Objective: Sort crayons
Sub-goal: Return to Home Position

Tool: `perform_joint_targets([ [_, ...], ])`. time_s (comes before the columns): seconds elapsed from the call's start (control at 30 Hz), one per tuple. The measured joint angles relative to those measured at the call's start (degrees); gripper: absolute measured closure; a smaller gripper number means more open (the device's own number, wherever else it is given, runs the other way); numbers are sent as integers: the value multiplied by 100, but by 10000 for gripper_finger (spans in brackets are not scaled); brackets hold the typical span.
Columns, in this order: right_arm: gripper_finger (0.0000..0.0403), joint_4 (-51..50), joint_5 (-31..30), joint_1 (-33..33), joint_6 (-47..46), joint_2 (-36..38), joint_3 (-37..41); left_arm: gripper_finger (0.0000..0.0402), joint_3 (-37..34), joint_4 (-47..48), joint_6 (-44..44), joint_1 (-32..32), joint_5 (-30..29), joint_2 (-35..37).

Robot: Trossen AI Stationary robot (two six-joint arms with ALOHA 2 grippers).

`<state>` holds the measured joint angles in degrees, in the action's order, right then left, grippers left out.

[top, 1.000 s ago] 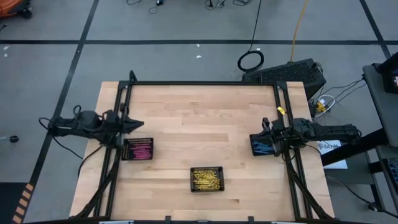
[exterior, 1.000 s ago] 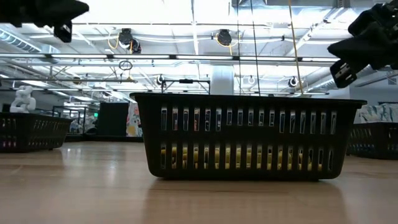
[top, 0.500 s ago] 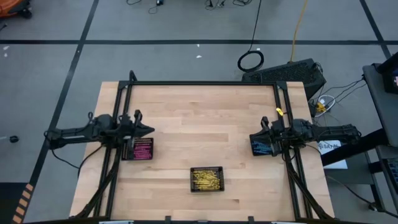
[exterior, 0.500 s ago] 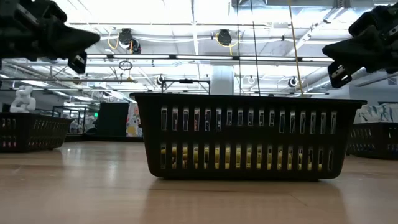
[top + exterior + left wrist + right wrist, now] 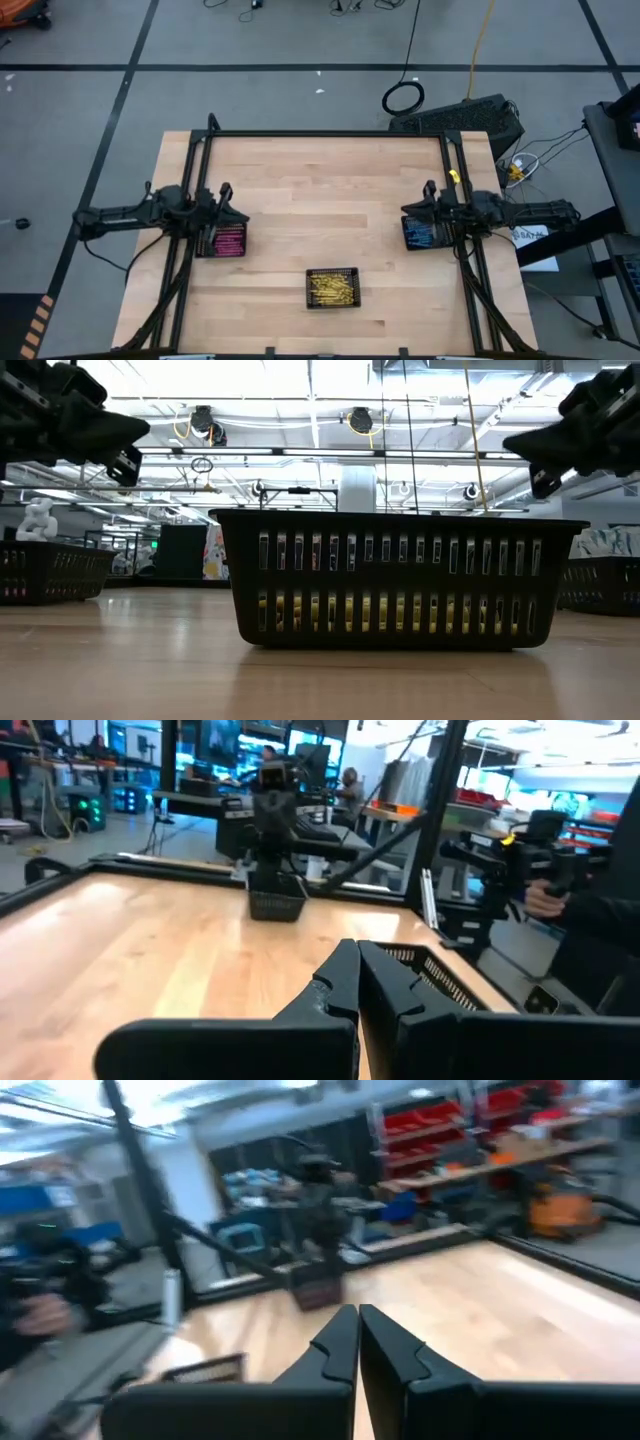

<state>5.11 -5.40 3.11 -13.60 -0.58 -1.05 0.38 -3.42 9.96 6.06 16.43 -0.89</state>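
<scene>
Left claw (image 5: pixel 240 214), near the left tray (image 5: pixel 226 256), and right claw (image 5: pixel 407 210), near the right tray (image 5: pixel 420 249), are both pressed together, holding nothing. Sorting looks done (no loose crayon on the bench (image 5: pixel 320 180)); next the arms should just pull back to rest. Pink crayons (image 5: pixel 230 240) sit in the left tray, yellow crayons (image 5: pixel 332 288) in the middle tray (image 5: pixel 332 270), blue crayons (image 5: pixel 420 236) in the right tray.

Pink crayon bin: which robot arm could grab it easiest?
Probably left. The left gripper hangs shut beside the pink crayon bin; the right gripper is across the table, by the blue crayon bin.
</scene>
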Motion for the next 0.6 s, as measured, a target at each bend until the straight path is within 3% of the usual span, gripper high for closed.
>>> perform_joint_targets([
  [0.27, 403, -183, -489, 0, 600, -36, 10, 402, -2, 81, -282, -106, -492, 0],
  [0.4, 403, -262, 91, -2, 394, -78, 10, 401, -4, 90, -293, -106, -543, 0],
  [0.6, 403, -279, 378, -126, 88, -79, 14, 401, -4, 110, -293, -106, -644, 0],
])
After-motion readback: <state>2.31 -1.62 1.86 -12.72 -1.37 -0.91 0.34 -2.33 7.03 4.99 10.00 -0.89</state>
